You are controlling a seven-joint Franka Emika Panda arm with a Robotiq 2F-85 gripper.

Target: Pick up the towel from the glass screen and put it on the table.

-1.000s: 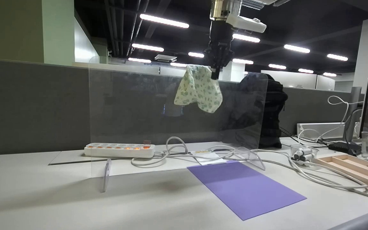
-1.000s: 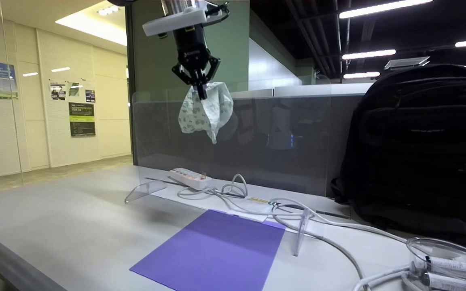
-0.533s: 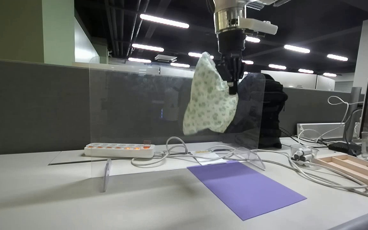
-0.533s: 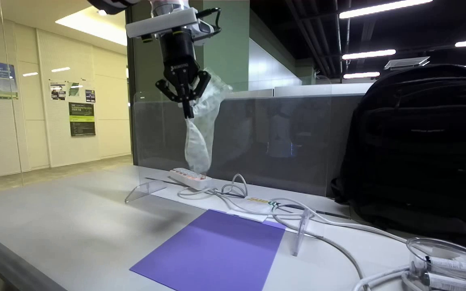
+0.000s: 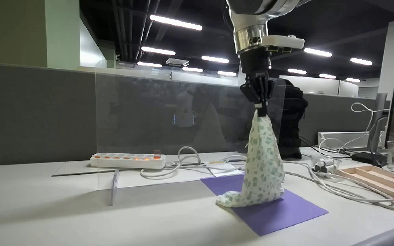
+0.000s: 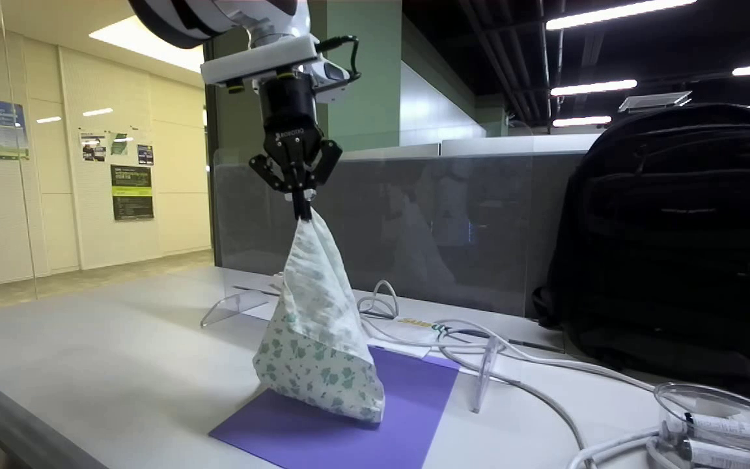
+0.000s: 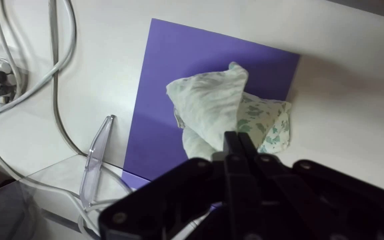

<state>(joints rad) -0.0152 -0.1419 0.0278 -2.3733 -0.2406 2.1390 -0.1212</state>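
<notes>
The towel point(image 5: 263, 164) is whitish with green leaf prints and also shows in an exterior view point(image 6: 319, 332) and in the wrist view point(image 7: 208, 103). My gripper point(image 5: 261, 112) is shut on its top edge, and the towel hangs upright below the fingers. The gripper points down in an exterior view point(image 6: 302, 208) and in the wrist view point(image 7: 238, 135). The towel's lower end touches the purple sheet point(image 5: 286, 215), and one folded corner reaches past the sheet's edge. The clear glass screen point(image 5: 142, 119) stands behind the towel on the white table point(image 5: 46, 208).
A white power strip point(image 5: 128, 160) and cables point(image 5: 162, 176) lie behind the screen. The screen's clear feet point(image 5: 114, 188) stick out on the table. A black backpack point(image 6: 674, 247), a tub of small bottles point(image 5: 324, 165) and a pinkish tray point(image 5: 381, 182) stand at the side.
My gripper has come down from above the screen's top edge, holding the towel. The towel has left the screen and now hangs over the purple sheet with its lower end folded on it.
</notes>
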